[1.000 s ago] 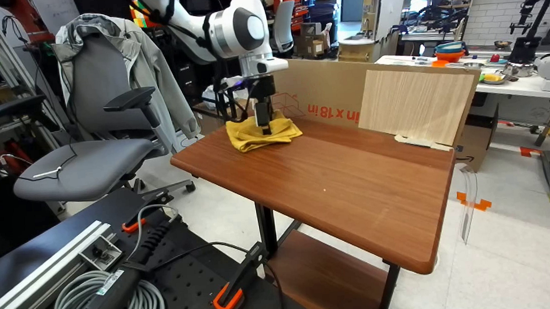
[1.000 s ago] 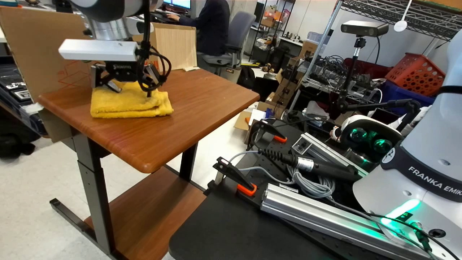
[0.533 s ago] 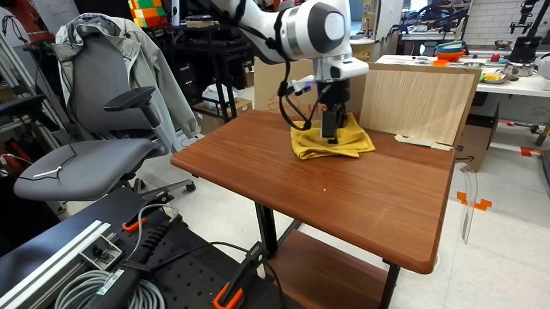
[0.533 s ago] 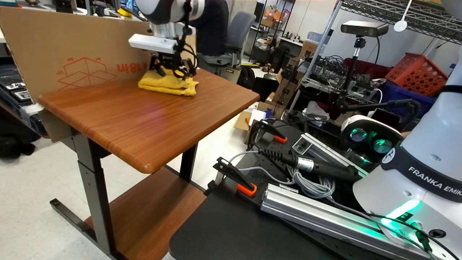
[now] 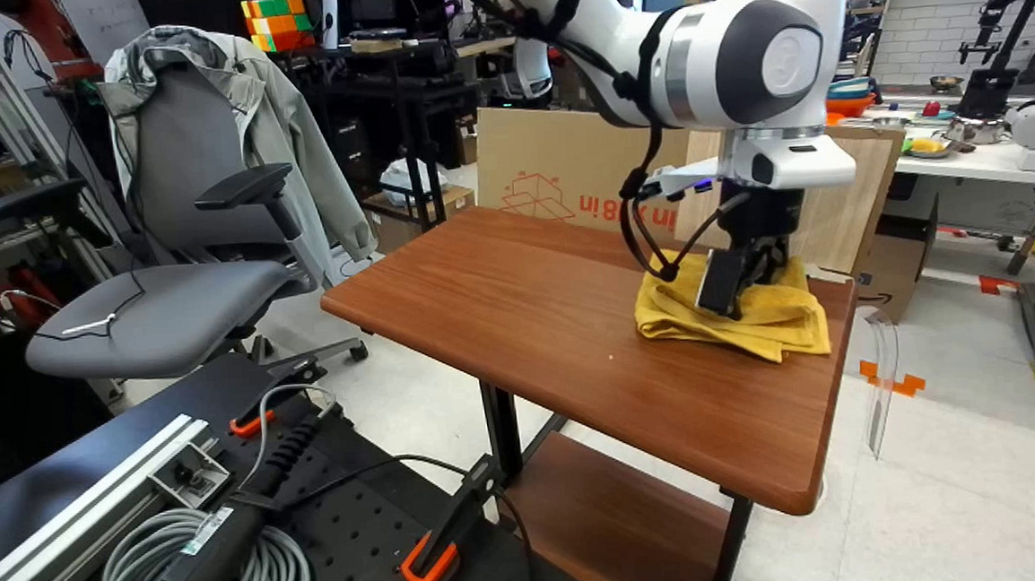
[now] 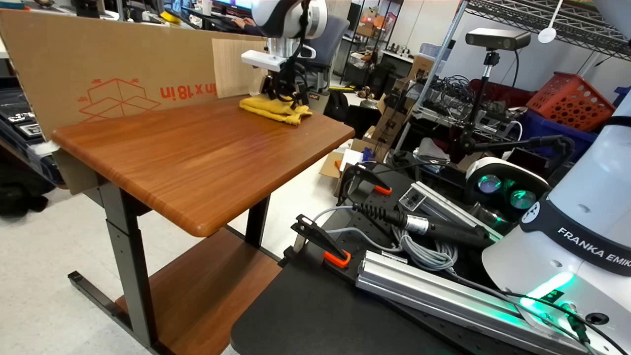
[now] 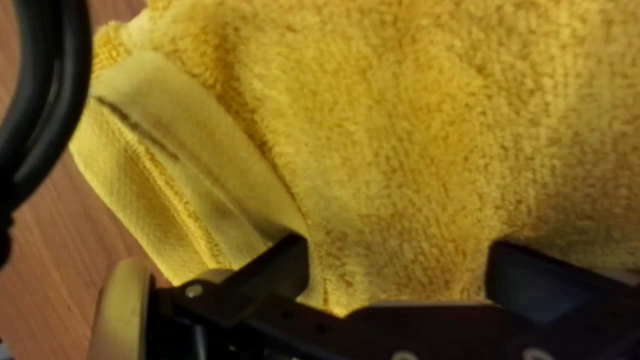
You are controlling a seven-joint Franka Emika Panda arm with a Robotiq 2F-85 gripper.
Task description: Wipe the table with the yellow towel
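The yellow towel [image 5: 775, 315] lies folded and somewhat rumpled on the brown wooden table [image 5: 518, 299], near its far right corner in an exterior view. It also shows at the table's far end in an exterior view [image 6: 266, 106]. My gripper [image 5: 740, 293] points down onto the towel's top and touches it. In the wrist view the towel [image 7: 400, 125] fills most of the picture. There my gripper [image 7: 397, 255] has its fingers wide apart, with towel cloth bulging between them. The fingertips [image 7: 280, 267] press into the cloth. The towel's underside is hidden.
A cardboard panel [image 5: 581, 156] stands along the table's back edge, with a light wooden board [image 5: 857, 180] against it. A grey office chair [image 5: 168, 303] stands beside the table. A black bench [image 6: 305, 305] with clamps and coiled cable [image 6: 424, 251] is in front.
My gripper and the towel under it have slid together along the table, from its far left end to its right end in an exterior view. The fingers stay on the towel.
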